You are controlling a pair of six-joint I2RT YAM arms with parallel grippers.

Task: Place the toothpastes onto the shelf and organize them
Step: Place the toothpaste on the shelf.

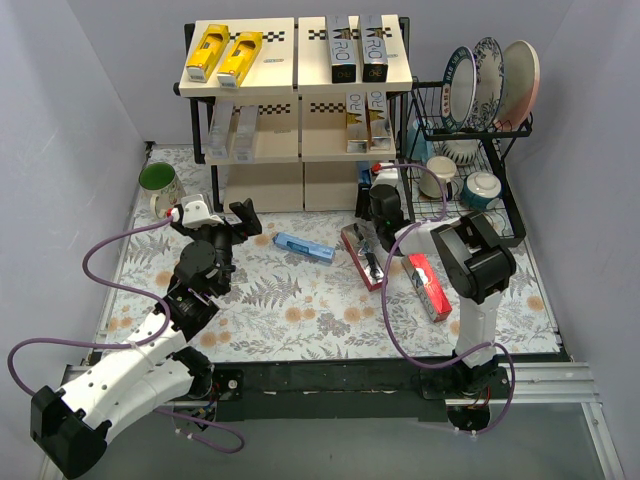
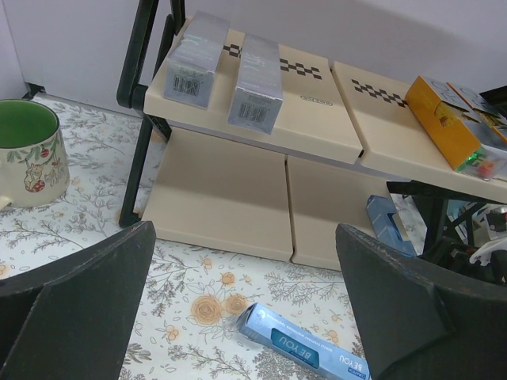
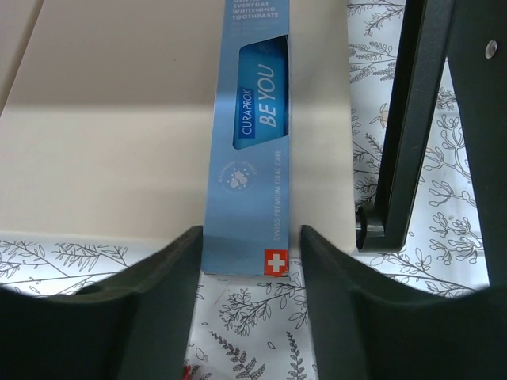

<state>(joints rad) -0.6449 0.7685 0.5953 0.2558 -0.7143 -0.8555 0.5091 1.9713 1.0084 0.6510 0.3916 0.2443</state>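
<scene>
I see a small test booth dressed up like a kitchen: plain walls [image 1: 80, 120] all around, a flowery cloth [image 1: 300, 300], a dish rack [image 1: 475, 128] with plates [image 1: 520, 75] and a green mug [image 1: 158, 183].

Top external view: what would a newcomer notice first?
The three-tier shelf at the back: yellow cartons top left, black cartons top right. Below, the right gripper straddles a blue Curaprox carton on the bottom board; a second blue carton and a red carton lie loose on the floral tabletop.

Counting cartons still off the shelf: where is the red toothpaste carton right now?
In the top external view, the red toothpaste carton lies flat on the floral table at the right, just left of the right arm.
</scene>
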